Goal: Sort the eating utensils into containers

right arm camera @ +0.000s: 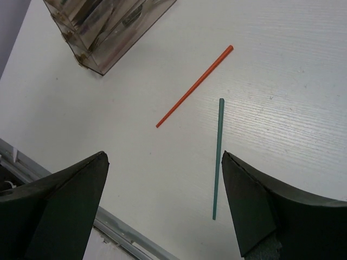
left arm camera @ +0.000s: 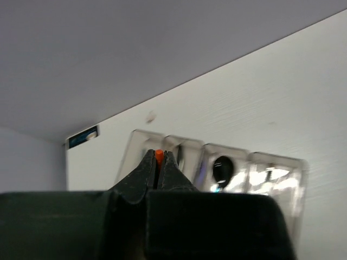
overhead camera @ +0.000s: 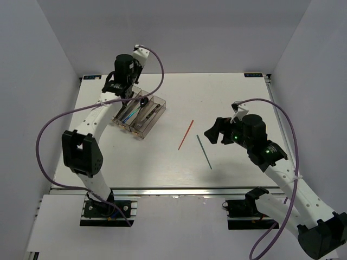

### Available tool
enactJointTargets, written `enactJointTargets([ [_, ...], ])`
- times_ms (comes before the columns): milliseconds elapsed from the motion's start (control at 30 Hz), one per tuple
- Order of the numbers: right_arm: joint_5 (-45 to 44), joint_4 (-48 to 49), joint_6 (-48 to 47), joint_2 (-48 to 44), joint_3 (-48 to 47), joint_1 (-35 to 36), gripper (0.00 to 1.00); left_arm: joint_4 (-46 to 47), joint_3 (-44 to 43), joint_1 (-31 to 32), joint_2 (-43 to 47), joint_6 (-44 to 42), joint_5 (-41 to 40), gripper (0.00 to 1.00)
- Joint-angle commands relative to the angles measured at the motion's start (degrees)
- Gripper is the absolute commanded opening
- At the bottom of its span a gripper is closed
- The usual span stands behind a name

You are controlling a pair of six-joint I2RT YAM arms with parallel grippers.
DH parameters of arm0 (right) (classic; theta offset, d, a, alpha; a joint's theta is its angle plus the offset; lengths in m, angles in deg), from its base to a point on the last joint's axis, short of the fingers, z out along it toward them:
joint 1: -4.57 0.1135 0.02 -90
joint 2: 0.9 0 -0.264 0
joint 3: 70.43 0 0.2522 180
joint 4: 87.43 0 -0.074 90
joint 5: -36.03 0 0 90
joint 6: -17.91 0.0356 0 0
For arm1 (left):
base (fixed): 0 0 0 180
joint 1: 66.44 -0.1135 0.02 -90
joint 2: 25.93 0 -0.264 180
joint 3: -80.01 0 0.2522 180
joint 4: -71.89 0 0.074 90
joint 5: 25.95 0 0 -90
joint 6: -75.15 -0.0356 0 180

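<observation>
Up close, my left gripper (left arm camera: 159,161) is pinched tight on an orange chopstick (left arm camera: 159,155) (only its tip shows), hanging above the far end of the tray (left arm camera: 274,181). I've got my right gripper (right arm camera: 164,157) spread wide over a green chopstick (right arm camera: 218,157). It lies flat near a loose orange chopstick (right arm camera: 195,86), not touching, and both are well apart from the tray.

A white table (overhead camera: 233,97) with a faint grain fills the middle of the scene, enclosed by plain pale grey walls (overhead camera: 206,32) at the back and both sides. A silver metal rail (overhead camera: 179,190) runs along its near edge. Small blue labels (overhead camera: 252,75) (print too small to read) sit at its far corners.
</observation>
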Motion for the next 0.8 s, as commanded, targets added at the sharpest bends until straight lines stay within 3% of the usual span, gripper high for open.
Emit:
enactJointTargets([
  [0, 1.5, 0.0, -3.2, -0.6, 0.9, -0.3, 0.89, -2.6, -2.2, -4.2, -2.1, -10.4, -5.7, 0.00],
  [267, 8.6, 3.3, -3.0, 0.8, 3.6, -0.2, 0.89, 14.3, 1.9, -12.1, -9.0, -15.0, 0.1, 0.00],
  [700, 9.6, 7.8, -2.8, 5.6, 3.4, -0.2, 0.89, 21.2, -0.4, -16.8, -19.5, -11.5, 4.7, 0.00],
  [767, 9.4, 8.1, -3.3, 6.6, 3.4, -0.2, 0.89, 20.8, -0.8, -17.0, -20.5, -10.7, 3.8, 0.11],
])
